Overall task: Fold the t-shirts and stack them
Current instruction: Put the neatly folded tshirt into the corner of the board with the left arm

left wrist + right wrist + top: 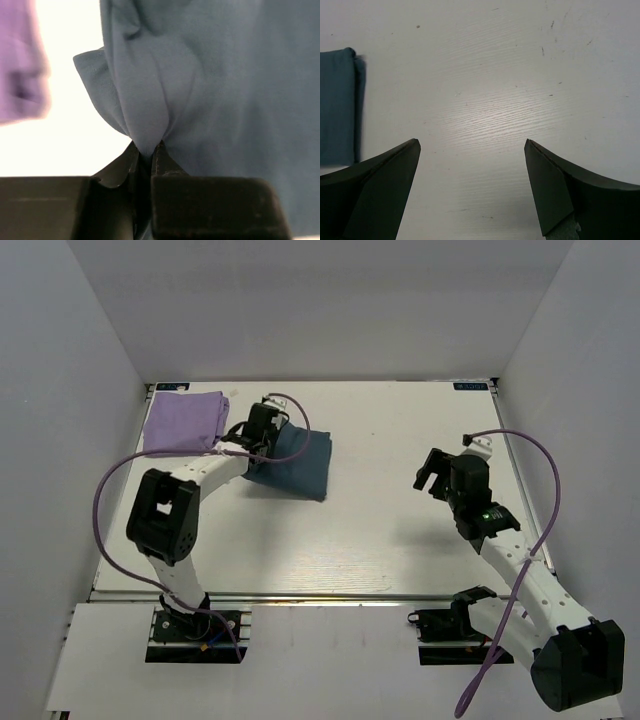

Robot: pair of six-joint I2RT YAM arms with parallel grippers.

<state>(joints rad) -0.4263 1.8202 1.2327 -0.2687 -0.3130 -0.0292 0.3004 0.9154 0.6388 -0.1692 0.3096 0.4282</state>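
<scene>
Purple tee: the purple tee (pixel 185 420) lies in the far left corner of the table (pixel 400 540), a flat, compact rectangle that reads as folded.
Dark blue tee: the dark blue tee (pixel 298 465) lies just to the right of it and slightly nearer, also a squared-off packet. In the right wrist view its right edge shows neat stacked layers.
Gap between them: the left wrist view shows a strip of bare white table between the two, so they lie side by side and apart, not one on the other.
Left gripper: the left gripper (pixel 146 151) is at the left edge of the dark blue tee, jaws pressed together on a pinch of that cloth. The fabric gathers into creases running up from the fingertips.
Right gripper: the right gripper (pixel 472 145) hangs over bare table on the right side, well apart from both tees, jaws spread wide with nothing between them.
Done, by the look of it: the folding of both tees.
Left to do: the stack. One tee has to go on top of the other, squared up.
Step in hand, as a judgement: the pinch on the dark blue tee's edge looks like the start of carrying or dragging it left onto the purple tee.
Risk: a grip at one edge alone could let the layers fall open when lifted, which would cost a refold.
</scene>
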